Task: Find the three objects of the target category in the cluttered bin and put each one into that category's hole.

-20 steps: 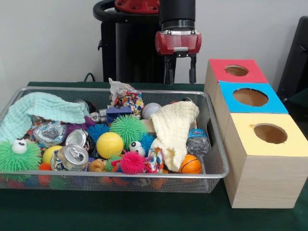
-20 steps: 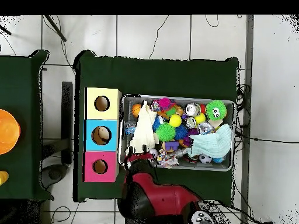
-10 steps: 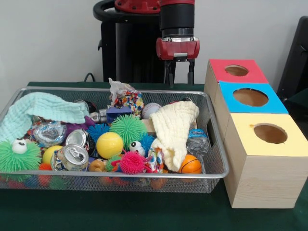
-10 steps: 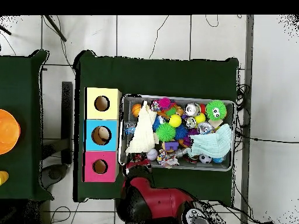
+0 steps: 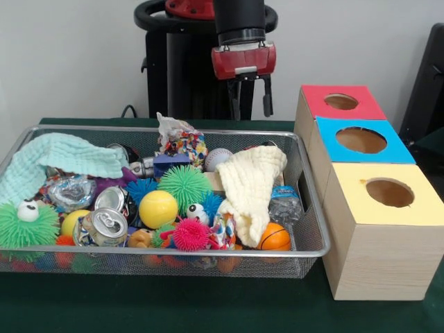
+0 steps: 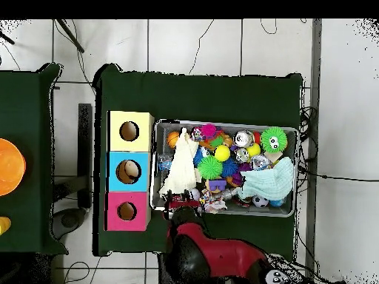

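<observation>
One red and black gripper [image 5: 250,100] hangs above the far rim of the bin [image 5: 313,236], its two dark fingers parted with nothing between them. We list it as empty and clear of the clutter below.

Bin: silver wire mesh, standing on the green table [image 5: 173,305]. From the front we count among its contents:
- a cream cloth [image 5: 251,184] draped down the right part
- a mint towel [image 5: 59,161] heaped at the left
- a green spiky ball [image 5: 184,186] near the middle, with a yellow ball [image 5: 158,209] just in front of it
- a pink spiky ball [image 5: 190,234] near the front rim
- a green fuzzy ball with eyes [image 5: 28,223] in the front left corner
- a crushed can [image 5: 104,227] beside it
- an orange ball [image 5: 275,238] at the front right, partly under the cloth
- a baseball [image 5: 216,159] and a patterned crumpled bag [image 5: 182,142] toward the far side

Three wooden boxes stand in a row just right of the bin. We note the hole [image 5: 340,102] in the red-topped box [image 5: 340,104], farthest from the camera; then the blue-topped box [image 5: 361,141]; then the yellow-topped box [image 5: 388,194], nearest.

From overhead we see the arm [image 6: 211,255] at the bin's bottom edge, beside the red box.
</observation>
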Robot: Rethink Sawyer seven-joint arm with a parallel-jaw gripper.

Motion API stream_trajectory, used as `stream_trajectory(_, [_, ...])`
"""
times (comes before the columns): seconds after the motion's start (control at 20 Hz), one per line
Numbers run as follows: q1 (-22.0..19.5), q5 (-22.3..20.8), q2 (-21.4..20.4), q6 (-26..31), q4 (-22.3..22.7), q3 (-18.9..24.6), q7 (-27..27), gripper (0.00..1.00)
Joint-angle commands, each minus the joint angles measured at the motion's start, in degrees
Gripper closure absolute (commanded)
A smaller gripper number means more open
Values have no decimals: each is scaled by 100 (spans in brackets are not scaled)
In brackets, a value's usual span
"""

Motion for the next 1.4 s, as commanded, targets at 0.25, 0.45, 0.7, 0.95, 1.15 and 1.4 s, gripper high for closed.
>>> stream_trajectory(0.25, [-14,538,-244,939,-1002,453,914,0])
stream_trajectory(0.45, [-366,119,-265,1357,-1004,700,474,0])
stream_trajectory(0.7, [-205,-222,13,1233,-1283,195,168,0])
stream_trajectory(0.95, [29,-306,631,933,-1669,-89,275,0])
stream_trajectory(1.15, [-14,-512,982,692,-1929,-73,321,0])
stream_trajectory(1.4, [16,-702,1190,612,-2257,-87,327,0])
